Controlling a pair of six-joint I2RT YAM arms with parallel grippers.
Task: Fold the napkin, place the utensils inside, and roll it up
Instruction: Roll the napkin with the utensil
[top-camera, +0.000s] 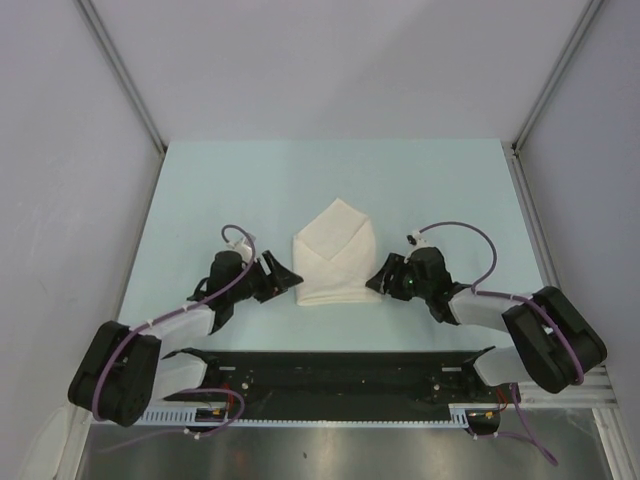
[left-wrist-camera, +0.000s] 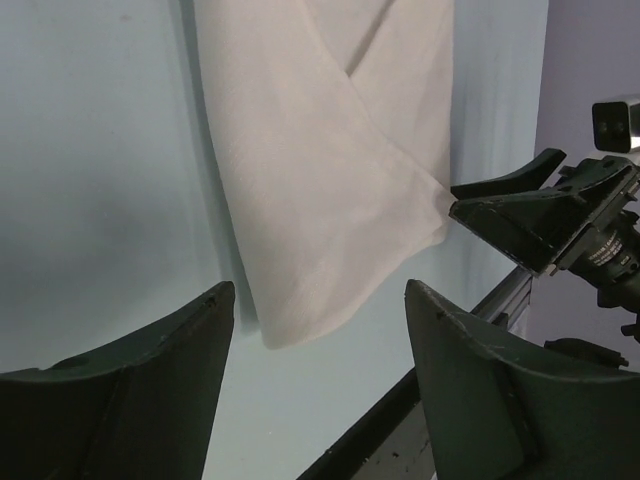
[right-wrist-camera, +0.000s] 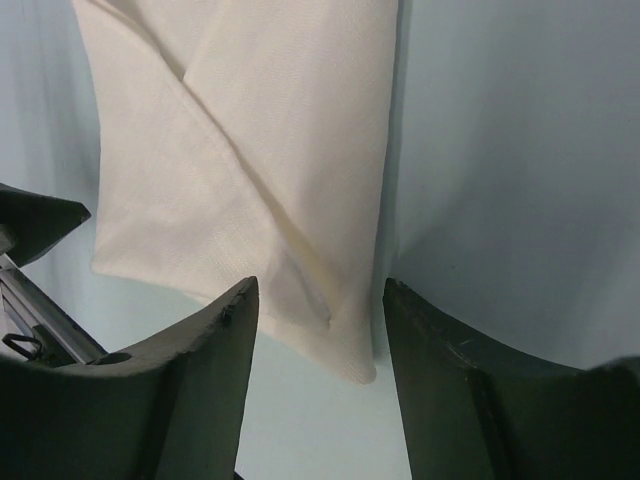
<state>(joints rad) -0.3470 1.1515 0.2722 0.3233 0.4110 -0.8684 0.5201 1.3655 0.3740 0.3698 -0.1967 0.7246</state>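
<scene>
While the napkin (top-camera: 332, 262) lies flat on the table (top-camera: 200, 200), folded to a point at its far end, 2 grippers flank it. The left gripper (top-camera: 287, 277) is at the napkin's left edge, jaws apart and empty. The right gripper (top-camera: 374, 284) is at the napkin's near right corner, jaws apart, gripping nothing.

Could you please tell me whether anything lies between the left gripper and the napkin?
Nothing visible does: a fingertip of the open left gripper already reaches over the nearest edge of the napkin.
</scene>
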